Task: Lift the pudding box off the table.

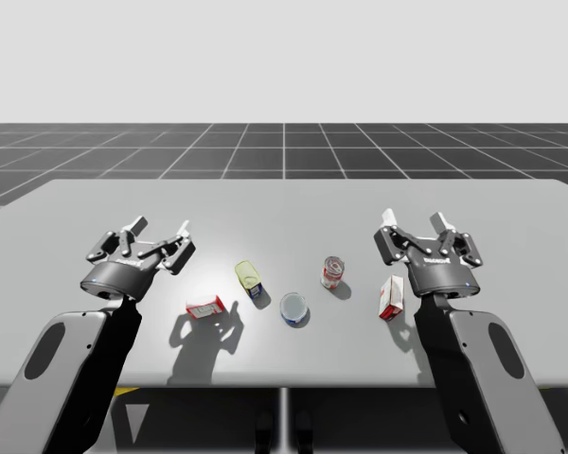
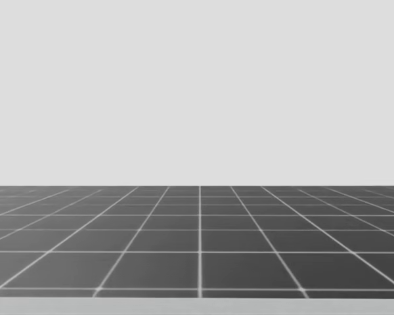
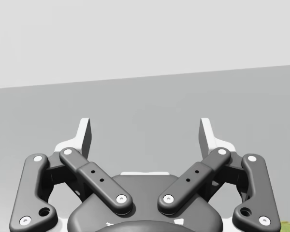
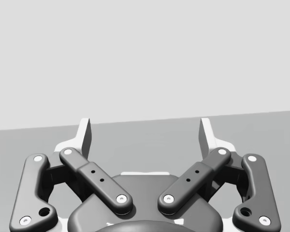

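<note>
Right end effector (image 1: 415, 219) near red-white box (image 1: 391, 296)

On the grey table (image 1: 284, 208), left to right: flat red box (image 1: 205, 306), yellow tin (image 1: 250, 278), blue can (image 1: 294, 308), red can (image 1: 332, 272), upright red-and-white box (image 1: 391, 297).

My left forearm (image 1: 71, 378) and right forearm (image 1: 488, 374) are dark grey shells, each with a black oval inset. My left hand (image 1: 159, 232) and right hand (image 1: 414, 222) carry charcoal linkage bars, pale round screws and white-backed fingertips (image 3: 84, 133).
</note>
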